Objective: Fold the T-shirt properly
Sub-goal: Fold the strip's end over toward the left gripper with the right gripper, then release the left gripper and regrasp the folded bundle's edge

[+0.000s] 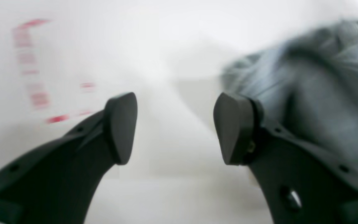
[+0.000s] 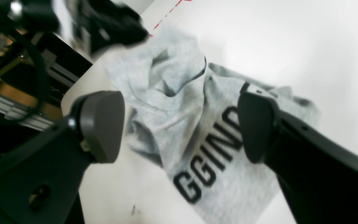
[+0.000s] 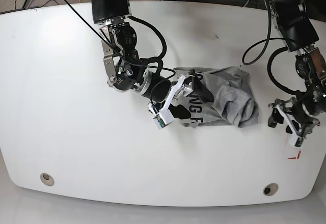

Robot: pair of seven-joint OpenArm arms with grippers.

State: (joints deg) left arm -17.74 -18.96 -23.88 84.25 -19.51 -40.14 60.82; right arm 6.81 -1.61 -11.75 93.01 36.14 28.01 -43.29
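Shirt (image 3: pixel 224 99), one, soft grey heather knit with black block letters, lies crumpled mid-table (image 3: pixel 61 107). Two grippers, both spread and empty: right gripper (image 2: pixel 179 124) over its lettering, left gripper (image 1: pixel 175 127) off at its 3 o'clock

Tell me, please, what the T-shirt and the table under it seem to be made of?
The T-shirt looks like soft knit cotton jersey, heather grey and matte: speckled weave, loose wrinkles, black printed lettering. The table seems a hard, smooth white board, perhaps laminate, with a faint sheen; the exact material is unclear.
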